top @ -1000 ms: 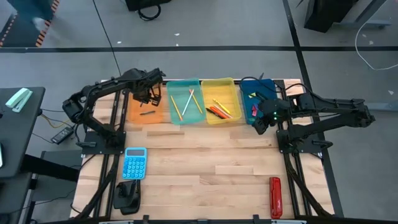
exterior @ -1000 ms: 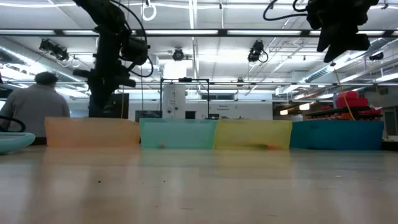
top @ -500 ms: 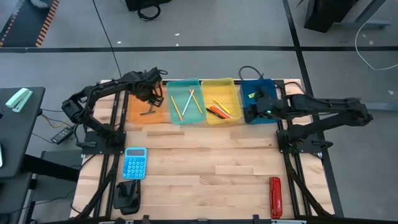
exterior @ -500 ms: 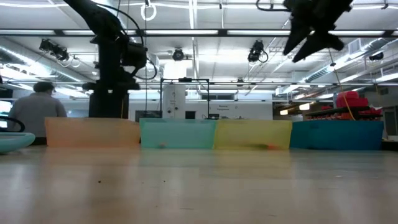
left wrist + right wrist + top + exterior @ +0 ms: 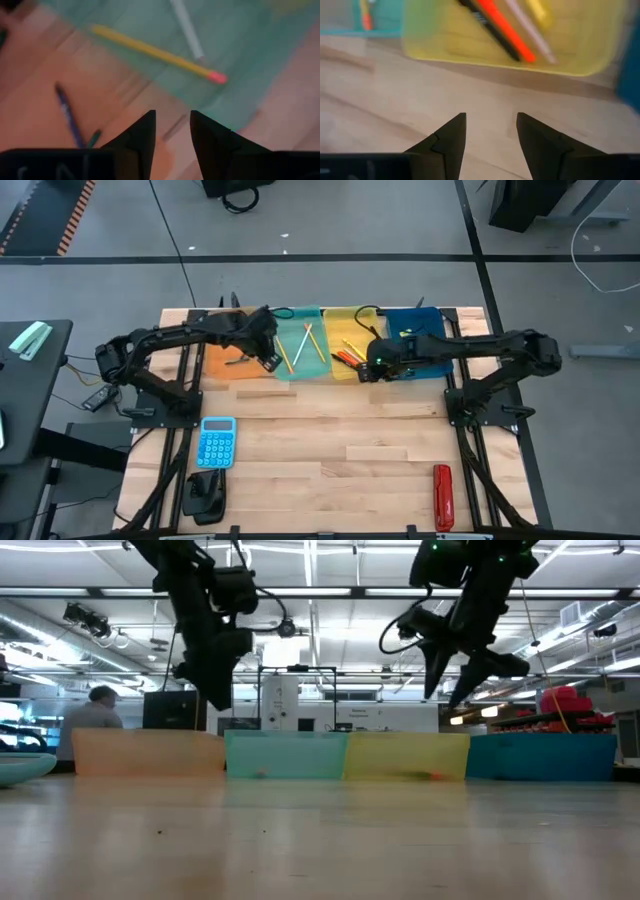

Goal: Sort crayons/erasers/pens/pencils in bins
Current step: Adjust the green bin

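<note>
Four bins stand in a row at the table's far side: orange, teal, yellow and blue. Dark pens lie in the orange bin. Pencils lie in the teal bin, one yellow with a pink tip. Orange, black and pale sticks lie in the yellow bin. My left gripper hangs open over the border of the orange and teal bins. My right gripper hangs open just in front of the yellow bin's near wall. Both are empty.
A light-blue calculator and a black object lie near the left front. A red oblong tool lies at the right front. Bare wood stretches in front of the bins. A person shows far behind the table.
My left gripper has gone from over the orange bin toward the table's right, to the orange and teal bins' border, and has turned. My right gripper has swung from the blue bin toward the table's left and down, to the yellow bin's near wall.
</note>
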